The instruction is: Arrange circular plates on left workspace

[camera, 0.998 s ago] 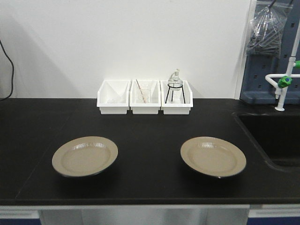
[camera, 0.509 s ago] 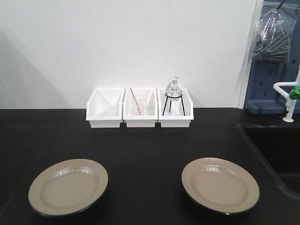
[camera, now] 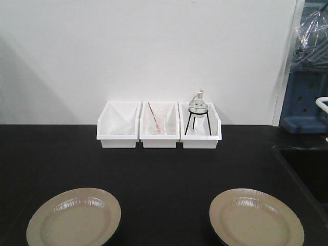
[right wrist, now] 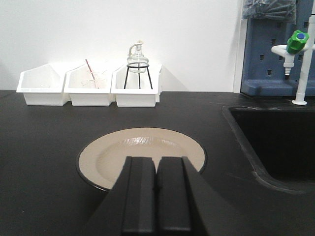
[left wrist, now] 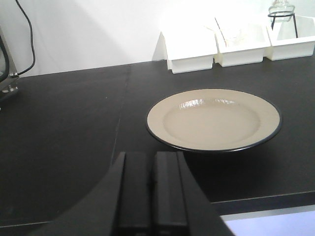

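Note:
Two beige round plates with dark rims lie flat on the black countertop [camera: 164, 169]: one at the front left [camera: 74, 218], the other at the front right [camera: 255, 219]. The left wrist view shows the left plate [left wrist: 214, 119] ahead and to the right of my left gripper [left wrist: 151, 156], which is shut with nothing in it. In the right wrist view the right plate [right wrist: 128, 147] lies just beyond my right gripper [right wrist: 156, 160], also shut and empty, its fingers covering the plate's near rim. Neither gripper appears in the front view.
Three white bins [camera: 159, 125] stand in a row against the back wall; the right one holds a glass flask on a wire stand [camera: 197, 110]. A recessed black sink [right wrist: 275, 137] with a green-capped tap [right wrist: 298, 42] lies to the right. A cable [left wrist: 27, 34] hangs far left.
The front view has moved closer, so both plates have slid toward the bottom of the frame and the bins look larger. The plates themselves have not shifted on the counter.

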Controlling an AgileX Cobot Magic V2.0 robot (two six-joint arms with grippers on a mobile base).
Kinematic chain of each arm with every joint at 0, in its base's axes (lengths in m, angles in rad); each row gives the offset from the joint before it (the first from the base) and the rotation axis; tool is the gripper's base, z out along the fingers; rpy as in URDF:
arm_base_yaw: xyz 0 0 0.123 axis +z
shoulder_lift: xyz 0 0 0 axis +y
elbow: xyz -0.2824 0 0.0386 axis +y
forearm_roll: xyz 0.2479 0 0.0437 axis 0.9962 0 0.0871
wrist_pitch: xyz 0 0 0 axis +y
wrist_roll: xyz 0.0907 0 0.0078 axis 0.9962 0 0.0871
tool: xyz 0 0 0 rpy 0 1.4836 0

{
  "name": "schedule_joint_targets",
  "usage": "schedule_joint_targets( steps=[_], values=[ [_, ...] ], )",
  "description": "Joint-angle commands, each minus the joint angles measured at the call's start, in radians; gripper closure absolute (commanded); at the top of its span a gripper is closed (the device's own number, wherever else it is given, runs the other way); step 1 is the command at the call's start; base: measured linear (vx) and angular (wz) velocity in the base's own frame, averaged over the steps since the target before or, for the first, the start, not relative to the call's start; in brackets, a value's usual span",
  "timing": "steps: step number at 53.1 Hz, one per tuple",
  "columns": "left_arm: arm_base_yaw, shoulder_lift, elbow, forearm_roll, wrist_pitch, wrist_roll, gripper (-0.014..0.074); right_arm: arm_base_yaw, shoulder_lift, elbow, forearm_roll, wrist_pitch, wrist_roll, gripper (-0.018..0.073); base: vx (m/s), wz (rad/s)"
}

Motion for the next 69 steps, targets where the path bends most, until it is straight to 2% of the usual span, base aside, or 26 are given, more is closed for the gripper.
schedule_joint_targets(
  steps=[1,40,53,56,59,63,66,69],
  values=[
    [-0.007,-0.015,0.020,-0.002,-0.080,0.000,0.0594,-0.003,-0.014,0.022,-0.012,-0.082,-0.001,0.0561,0.04,0.05],
    [-0.007,-0.015,0.020,-0.001,-0.080,0.001,0.0594,-0.003,-0.014,0.022,-0.012,-0.082,-0.001,0.0561,0.00,0.00],
    [-0.007,-0.015,0.020,0.000,-0.142,0.011,0.0594,-0.003,-0.014,0.022,-0.012,-0.081,-0.001,0.0561,0.00,0.00],
    [-0.007,-0.015,0.013,-0.001,-0.192,0.005,0.0594,-0.003,-0.014,0.022,-0.012,-0.081,-0.001,0.0561,0.00,0.00],
    [-0.007,-0.015,0.002,-0.026,-0.244,-0.030,0.0594,-0.003,-0.014,0.022,-0.012,-0.081,-0.001,0.0561,0.00,0.00],
    [-0.007,-0.015,-0.029,-0.095,-0.283,-0.135,0.0594,-0.003,-0.014,0.022,-0.012,-0.081,-0.001,0.0561,0.00,0.00],
    [-0.007,-0.007,-0.075,-0.118,-0.250,-0.187,0.0594,-0.003,-0.014,0.022,-0.012,-0.081,-0.001,0.0561,0.00,0.00],
    [-0.007,0.027,-0.139,-0.117,-0.168,-0.212,0.0594,-0.003,-0.014,0.022,-0.012,-0.081,-0.001,0.0561,0.00,0.00]
  ],
)
